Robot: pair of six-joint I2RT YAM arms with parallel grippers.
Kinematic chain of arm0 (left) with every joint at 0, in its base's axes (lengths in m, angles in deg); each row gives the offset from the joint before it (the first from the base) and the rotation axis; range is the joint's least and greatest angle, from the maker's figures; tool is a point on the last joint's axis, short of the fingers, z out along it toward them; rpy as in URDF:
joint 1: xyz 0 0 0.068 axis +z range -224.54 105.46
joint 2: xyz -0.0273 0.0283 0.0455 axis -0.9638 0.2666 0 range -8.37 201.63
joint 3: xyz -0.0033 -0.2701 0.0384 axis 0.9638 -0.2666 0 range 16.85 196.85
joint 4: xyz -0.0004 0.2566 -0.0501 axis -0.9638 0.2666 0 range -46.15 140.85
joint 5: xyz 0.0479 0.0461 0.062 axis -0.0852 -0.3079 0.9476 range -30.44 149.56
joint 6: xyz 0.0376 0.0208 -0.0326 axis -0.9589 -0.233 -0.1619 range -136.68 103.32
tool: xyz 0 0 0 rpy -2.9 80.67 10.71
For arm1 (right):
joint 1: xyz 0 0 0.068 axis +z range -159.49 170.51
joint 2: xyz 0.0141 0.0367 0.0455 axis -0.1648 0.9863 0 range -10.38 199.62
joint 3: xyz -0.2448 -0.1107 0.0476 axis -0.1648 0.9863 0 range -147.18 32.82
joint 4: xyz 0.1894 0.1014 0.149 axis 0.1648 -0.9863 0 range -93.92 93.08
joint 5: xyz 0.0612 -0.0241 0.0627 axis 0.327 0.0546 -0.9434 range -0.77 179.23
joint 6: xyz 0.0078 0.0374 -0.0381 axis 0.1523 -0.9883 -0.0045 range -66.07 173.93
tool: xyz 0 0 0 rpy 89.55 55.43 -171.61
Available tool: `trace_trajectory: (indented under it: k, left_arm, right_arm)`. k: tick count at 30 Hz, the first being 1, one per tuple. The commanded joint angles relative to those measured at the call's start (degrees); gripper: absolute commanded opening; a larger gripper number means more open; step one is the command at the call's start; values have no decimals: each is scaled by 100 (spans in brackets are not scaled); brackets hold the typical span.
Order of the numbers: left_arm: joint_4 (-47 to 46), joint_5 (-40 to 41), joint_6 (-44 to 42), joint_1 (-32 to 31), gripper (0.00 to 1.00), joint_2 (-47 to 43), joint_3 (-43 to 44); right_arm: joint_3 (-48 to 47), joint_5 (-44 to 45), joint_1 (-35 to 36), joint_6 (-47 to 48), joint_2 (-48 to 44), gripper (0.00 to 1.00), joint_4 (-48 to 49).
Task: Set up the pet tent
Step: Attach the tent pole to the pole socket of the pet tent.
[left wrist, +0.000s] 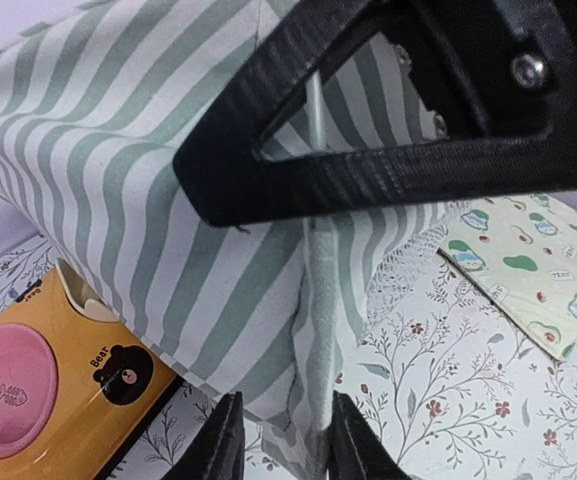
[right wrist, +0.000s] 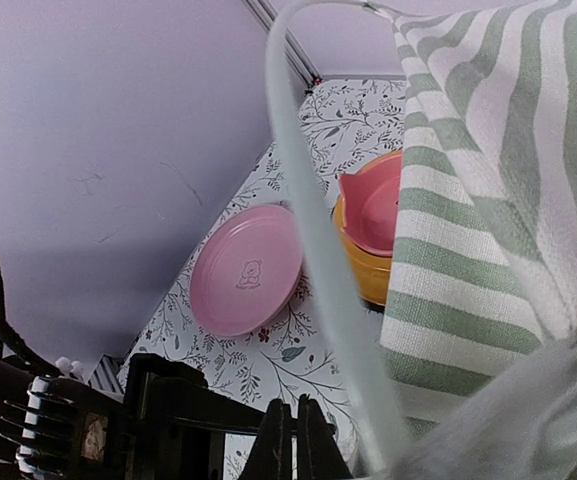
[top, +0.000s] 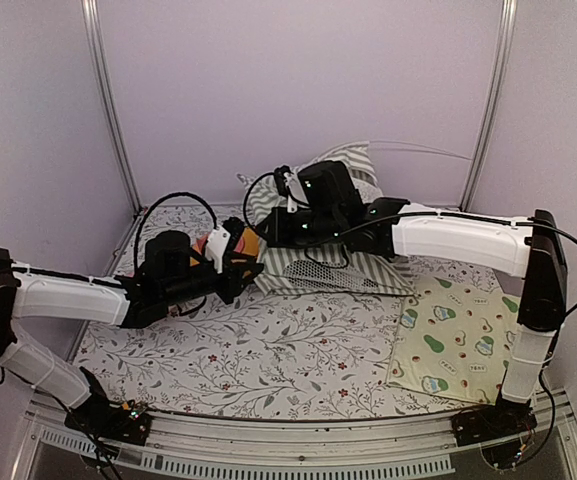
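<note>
Sage-green and white striped fabric pet tent (top: 333,268): partly raised at the far middle of the floral-clothed bench (top: 268,350), not yet standing. Just beside the orange double pet bowl (left wrist: 58,370) on its left, with the pale yellow avocado-print mat (top: 458,335) nearer and to the right.

Left end effector (left wrist: 283,445) at the tent's near left edge, with fingers (left wrist: 218,440) parted and a striped seam fold between them. Cannot tell whether pinching or merely straddling. Right end effector (right wrist: 288,440) clenched tip to tip by the tent's left side, with nothing seen between the tips, close beside the thin white curved pole (right wrist: 318,260).

Probably the stage of raising the cloth on its poles. To do it well:
- Close firmly on the seam, not on loose cloth, before any pull.
- Anchor low with the left and draw upward and far with the right, letting the pole bow out rather than kink.
- Move slowly.
- Watch for cloth snagging or dragging the bowl.
- Avoid trapping the pole under a fold.
</note>
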Motion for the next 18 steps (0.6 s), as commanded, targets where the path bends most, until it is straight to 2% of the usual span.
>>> trace_trajectory:
  k: [1, 7, 13, 18]
  left_arm:
    - [-186, -117, 62, -27, 30, 144, 166]
    - [-345, -42, 37, -32, 3, 166, 428]
    - [-215, -181, -91, -31, 2, -252, 997]
    - [-45, -262, -179, -9, 5, -474, 1302]
  right_arm:
    - [-197, -57, 0, 191, -330, 0, 97]
    - [-192, -6, 99, 272, -207, 0, 15]
    - [260, 156, 238, 425, -30, 0, 160]
    - [551, 116, 304, 380, 87, 0, 330]
